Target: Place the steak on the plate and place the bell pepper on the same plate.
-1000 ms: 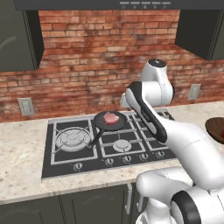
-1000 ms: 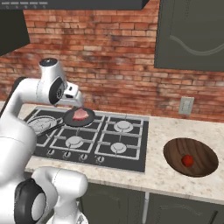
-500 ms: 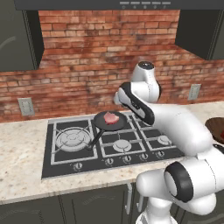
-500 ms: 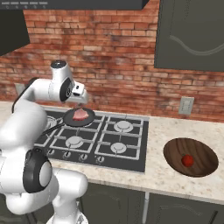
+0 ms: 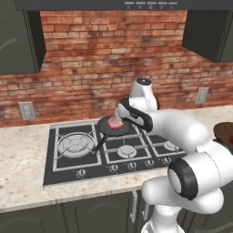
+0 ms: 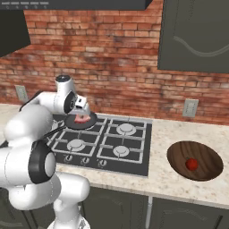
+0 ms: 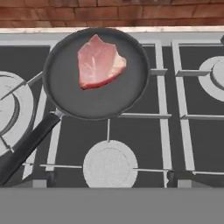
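Stovetop holds 1 frying pan [image 7: 98, 72] containing the steak [image 7: 99, 62]. End effector [image 6: 82, 108] released above; descend centered, close across narrow width.

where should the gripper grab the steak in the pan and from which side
Come straight down from above. The steak lies flat in the frying pan, whose raised rim blocks a sideways approach. Probably close the fingers across its narrower width, between the two straighter edges near the middle, not over the pointed corners. The gripper hangs open above it.
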